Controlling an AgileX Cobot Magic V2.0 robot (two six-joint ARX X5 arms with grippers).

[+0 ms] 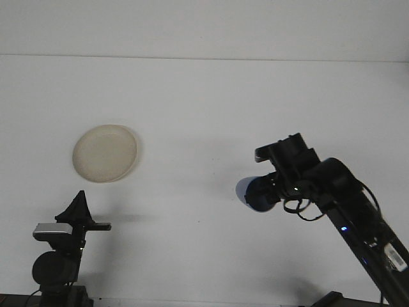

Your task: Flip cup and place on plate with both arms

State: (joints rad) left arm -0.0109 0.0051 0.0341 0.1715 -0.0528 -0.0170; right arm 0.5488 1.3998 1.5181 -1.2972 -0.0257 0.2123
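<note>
We see the white table filling most of the front view, w/ a paler wall band across the top. The right arm is the biggest thing on it, reaching in from the lower right corner and angling up and to the left. Its right gripper is clamped on the blue cup, which is held off the table at a tilt, approx. upright, open end facing up. The cream plate lies flat on the left half, well apart from the cup, nothing on it. Below the plate, at the bottom left, sits the left gripper, pointing up, fingers pressed together to a tip, holding nothing.
</note>
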